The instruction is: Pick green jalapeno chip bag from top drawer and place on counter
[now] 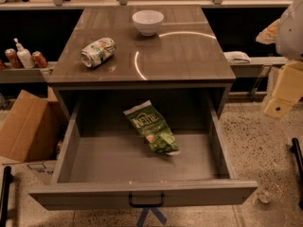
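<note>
The green jalapeno chip bag (150, 127) lies inside the open top drawer (142, 195), its upper end and its lighter lower end both on the drawer floor. The drawer is pulled fully out, with a small black handle (146, 201) on its front panel. The counter (180, 56) is the glossy wood-grain top above it. My gripper (279, 105) hangs at the right edge of the view, beside the counter's right side and above the floor, well apart from the bag and holding nothing I can see.
A crushed green-and-white can (98, 51) lies on the counter's left part and a white bowl (147, 21) stands at its back. A cardboard box (26, 126) sits on the floor at left. Cans and a bottle (23, 56) stand on a left shelf. A small glass (269, 193) is on the floor at right.
</note>
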Tool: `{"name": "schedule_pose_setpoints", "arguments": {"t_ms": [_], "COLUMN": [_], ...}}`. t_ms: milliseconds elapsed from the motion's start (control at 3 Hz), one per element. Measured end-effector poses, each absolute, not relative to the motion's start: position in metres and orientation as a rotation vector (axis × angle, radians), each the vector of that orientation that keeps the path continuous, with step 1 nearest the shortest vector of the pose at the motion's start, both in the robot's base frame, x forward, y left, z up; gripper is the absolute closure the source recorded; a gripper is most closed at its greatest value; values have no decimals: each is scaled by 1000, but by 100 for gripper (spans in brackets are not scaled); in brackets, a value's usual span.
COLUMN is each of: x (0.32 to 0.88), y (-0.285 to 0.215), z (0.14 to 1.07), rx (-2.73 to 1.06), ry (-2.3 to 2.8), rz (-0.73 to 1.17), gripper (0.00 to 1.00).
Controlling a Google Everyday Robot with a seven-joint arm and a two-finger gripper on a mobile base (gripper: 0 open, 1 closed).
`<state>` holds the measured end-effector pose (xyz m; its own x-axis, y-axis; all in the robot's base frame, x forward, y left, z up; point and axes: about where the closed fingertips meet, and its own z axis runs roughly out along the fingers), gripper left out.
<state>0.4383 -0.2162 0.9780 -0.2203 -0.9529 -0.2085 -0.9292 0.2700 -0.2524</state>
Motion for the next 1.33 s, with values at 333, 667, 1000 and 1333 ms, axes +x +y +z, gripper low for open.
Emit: {"name": "schedule_pose_setpoints", "arguments": {"t_ms": [333,667,1000,1333], "x": [438,440,441,444], "y": [-216,-208,-192,-174], "z": [978,958,915,867], "rx": [-1721,-1730,-1735,-1730], "ry": [2227,2175,2098,2064], "rz": [-104,-19,142,302], "gripper": [0,0,0,0]}}
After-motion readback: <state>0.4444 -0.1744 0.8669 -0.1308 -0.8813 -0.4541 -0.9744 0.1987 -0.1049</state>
